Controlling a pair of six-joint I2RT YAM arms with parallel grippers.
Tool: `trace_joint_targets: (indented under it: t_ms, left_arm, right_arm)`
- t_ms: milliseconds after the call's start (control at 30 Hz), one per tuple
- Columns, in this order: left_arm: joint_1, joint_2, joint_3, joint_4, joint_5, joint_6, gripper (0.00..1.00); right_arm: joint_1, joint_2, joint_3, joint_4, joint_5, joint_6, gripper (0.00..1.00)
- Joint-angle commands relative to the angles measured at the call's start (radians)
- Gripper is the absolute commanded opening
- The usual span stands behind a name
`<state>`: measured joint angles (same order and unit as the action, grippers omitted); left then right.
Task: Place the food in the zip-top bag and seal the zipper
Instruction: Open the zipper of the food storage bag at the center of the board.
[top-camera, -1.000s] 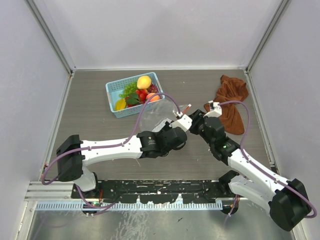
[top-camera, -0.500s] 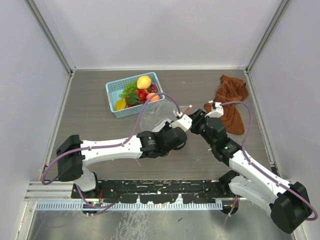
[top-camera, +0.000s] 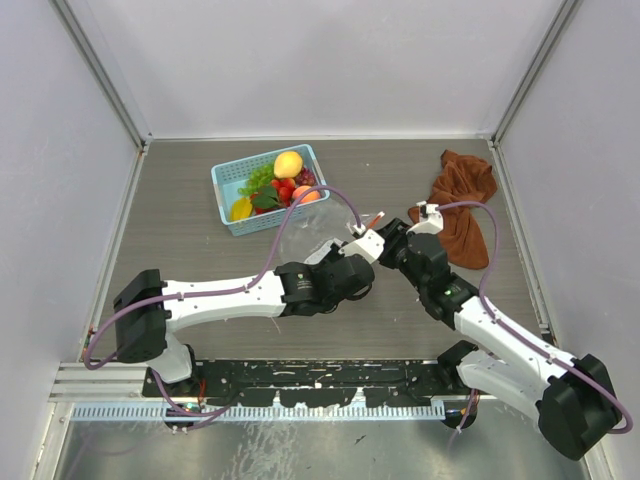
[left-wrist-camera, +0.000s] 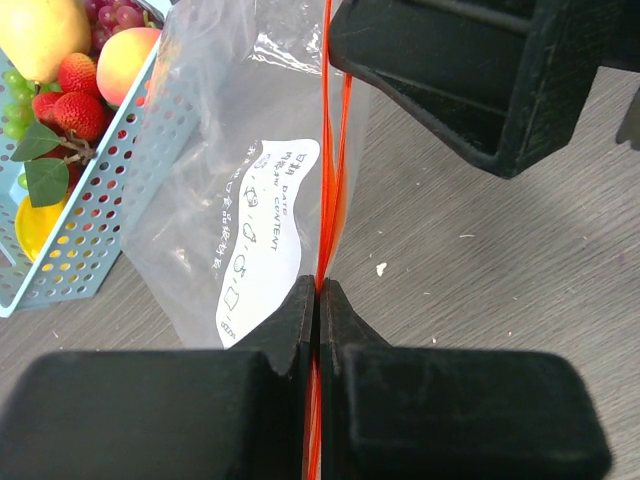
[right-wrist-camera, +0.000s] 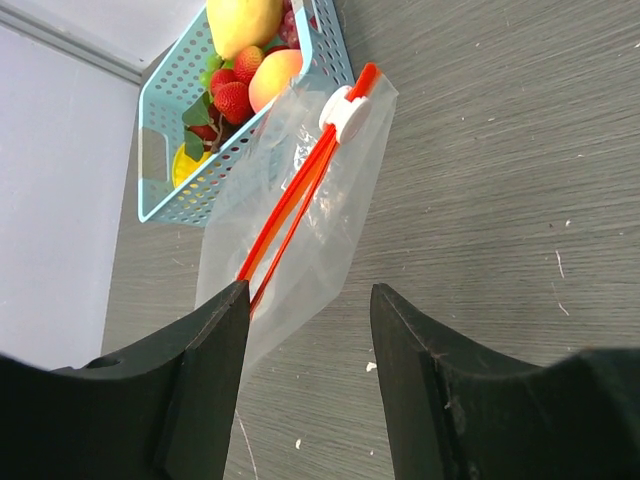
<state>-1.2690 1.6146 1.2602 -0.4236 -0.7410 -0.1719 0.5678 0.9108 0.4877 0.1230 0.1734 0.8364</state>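
Observation:
The clear zip-top bag (top-camera: 312, 236) lies beside the light-blue basket (top-camera: 224, 186), which holds the toy fruit (top-camera: 284, 176). My left gripper (top-camera: 362, 243) is shut on the bag's red-orange zipper (left-wrist-camera: 333, 170), with the strip pinched between the fingertips in the left wrist view (left-wrist-camera: 318, 295). The bag (left-wrist-camera: 230, 190) hangs to its left, white label showing. My right gripper (top-camera: 392, 240) is open right next to the left one. In the right wrist view (right-wrist-camera: 308, 300) the zipper (right-wrist-camera: 296, 198) with its white slider (right-wrist-camera: 345, 112) runs toward its left finger. The bag (right-wrist-camera: 320, 240) looks empty.
A rust-brown cloth (top-camera: 465, 195) lies at the back right. The basket (right-wrist-camera: 160, 170) with fruit (right-wrist-camera: 250, 60) touches the bag's far side. The two wrists are close together, and the right gripper's fingers fill the top of the left wrist view (left-wrist-camera: 480, 80).
The right wrist has stayed in place near the left gripper. The left arm and the bag have held still.

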Motion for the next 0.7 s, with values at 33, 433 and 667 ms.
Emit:
trace_joint_targets:
  t_ms: [33, 433, 667]
  left_arm:
    - [-0.004, -0.002, 0.03, 0.028, -0.021, -0.014, 0.0]
    - [-0.005, 0.013, 0.028, 0.043, -0.011, 0.003, 0.0]
    - [-0.006, 0.025, 0.023, 0.043, -0.009, 0.005, 0.0]
  right_arm:
    - [0.002, 0.023, 0.02, 0.039, -0.003, 0.01, 0.57]
    - [0.003, 0.075, 0.044, 0.047, -0.066, 0.032, 0.56]
    - [0.003, 0.085, 0.061, 0.053, -0.076, 0.039, 0.57]
